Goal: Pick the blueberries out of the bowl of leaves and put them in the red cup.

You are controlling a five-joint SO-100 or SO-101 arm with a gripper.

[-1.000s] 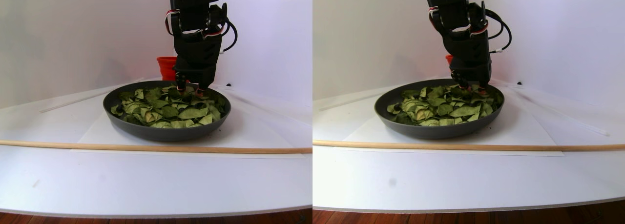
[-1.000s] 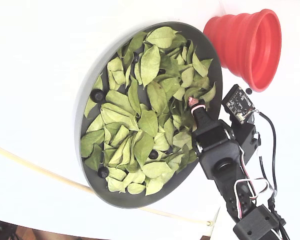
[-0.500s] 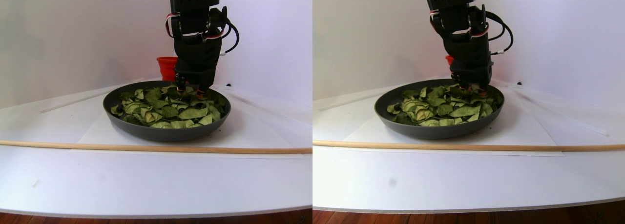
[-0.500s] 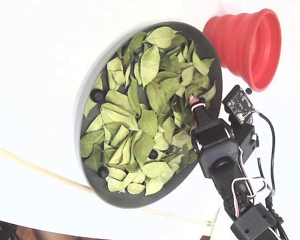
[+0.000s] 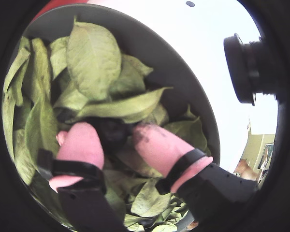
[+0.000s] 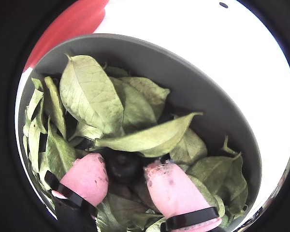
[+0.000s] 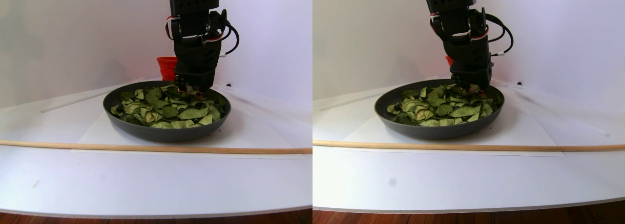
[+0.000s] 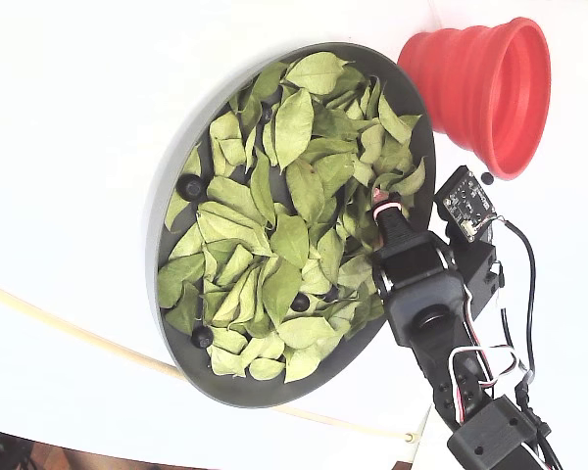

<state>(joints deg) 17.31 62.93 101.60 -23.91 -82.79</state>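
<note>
In both wrist views the gripper (image 5: 115,137) sits low in the frame with its two pink fingertips (image 6: 170,184) pushed down among the leaves (image 6: 89,94), and a dark round blueberry (image 6: 122,164) lies right between them; both tips are closing in on it, but the pincer is not yet pinching that berry. A long pointed leaf lies across just above the berry, partly over it. In the fixed view the grey bowl (image 8: 167,191) fills the middle of the frame, heaped with green leaves, and the gripper (image 8: 382,209) reaches in from the lower right, its tips near the bowl's right rim. Other blueberries (image 8: 190,186) show dark among the leaves at the left and lower part of the bowl. The red cup (image 8: 485,88) stands in the upper right corner, just beside the bowl's rim. In the stereo pair view the black arm comes down from the top into the far side of the bowl (image 7: 146,130), with the cup (image 7: 166,67) partly hidden behind it and a wooden rod (image 7: 146,147) lying across the white table (image 7: 146,185) in front.
</note>
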